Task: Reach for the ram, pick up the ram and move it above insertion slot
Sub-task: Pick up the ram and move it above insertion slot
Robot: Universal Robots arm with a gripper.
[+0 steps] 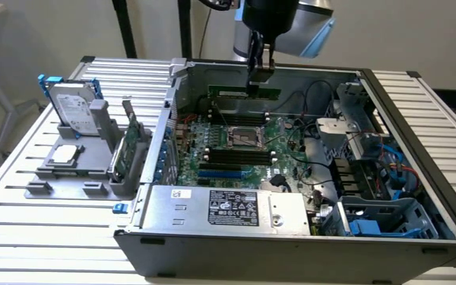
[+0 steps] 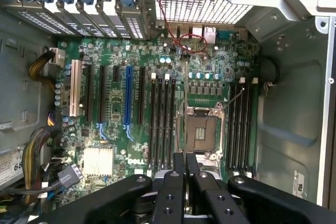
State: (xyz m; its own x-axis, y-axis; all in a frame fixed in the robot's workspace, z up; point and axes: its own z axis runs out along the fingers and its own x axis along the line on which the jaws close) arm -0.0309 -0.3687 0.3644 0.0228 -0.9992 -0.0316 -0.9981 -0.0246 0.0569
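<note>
My gripper (image 1: pixel 258 82) hangs inside the open computer case, over the far part of the motherboard (image 1: pixel 240 139). It is shut on the ram (image 1: pixel 232 92), a thin green stick held level and lengthwise just above the far row of black memory slots (image 1: pixel 240 113). In the wrist view the two black fingers (image 2: pixel 177 167) are pressed close together, looking straight down on the board. There the CPU socket (image 2: pixel 202 129) lies between two banks of memory slots (image 2: pixel 163 114), and the ram is seen edge-on between the fingers.
A grey holder (image 1: pixel 78 178) at the exterior view's left carries a silver hard drive with blue tabs (image 1: pixel 73 107) and a wider green expansion card (image 1: pixel 129 142). The power supply (image 1: pixel 228 208), a blue drive cage (image 1: pixel 379 222), cables and the case walls (image 1: pixel 406 113) surround the board.
</note>
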